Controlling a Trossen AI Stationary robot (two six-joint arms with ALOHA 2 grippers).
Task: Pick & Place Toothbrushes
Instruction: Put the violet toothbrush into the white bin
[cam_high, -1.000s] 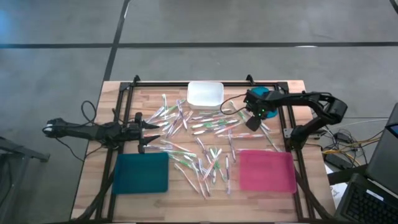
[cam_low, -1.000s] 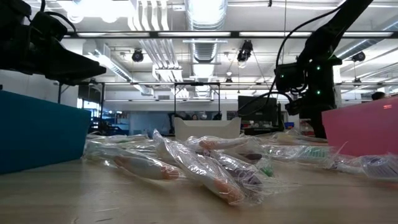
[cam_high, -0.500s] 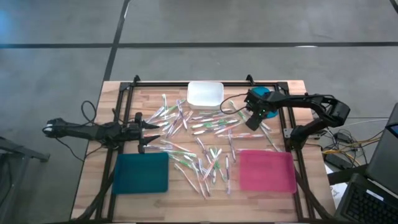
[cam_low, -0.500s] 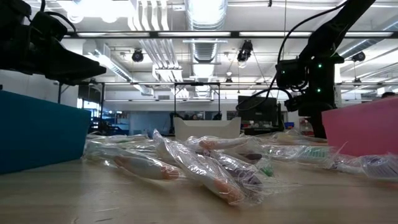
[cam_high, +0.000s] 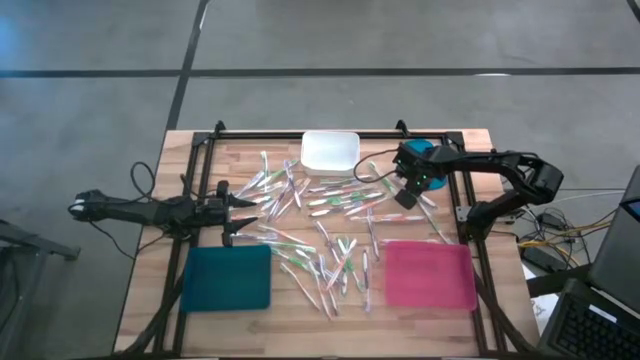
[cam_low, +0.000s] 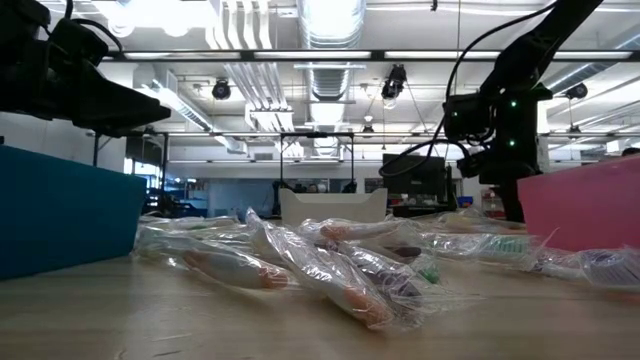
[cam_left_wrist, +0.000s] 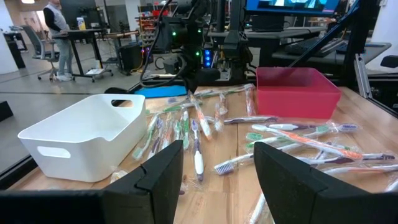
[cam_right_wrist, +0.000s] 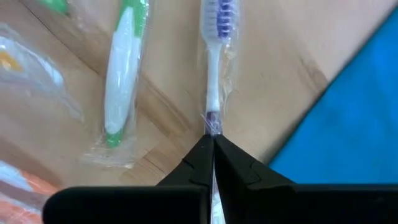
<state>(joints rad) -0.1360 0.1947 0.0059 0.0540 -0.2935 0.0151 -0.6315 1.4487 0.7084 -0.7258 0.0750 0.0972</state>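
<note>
While right gripper (cam_right_wrist: 212, 144) clamps one purple toothbrush (cam_right_wrist: 217, 50): left gripper (cam_left_wrist: 217, 168) agape, dozens strewn.

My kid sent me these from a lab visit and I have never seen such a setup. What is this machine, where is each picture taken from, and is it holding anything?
It is a robot with two dark arms at a wooden table, each ending in a two-finger gripper. One picture looks straight down from above, one looks level across the tabletop, and two come from cameras on the arms' wrists.

Scattered on the table are many wrapped toothbrushes, with a teal tray, a pink tray and a white bin.

The right gripper is shut on a purple-bristled toothbrush, pinching the wrapped handle near the table's far right, beside something blue. The left gripper hangs open at the pile's left edge, holding nothing.
</note>
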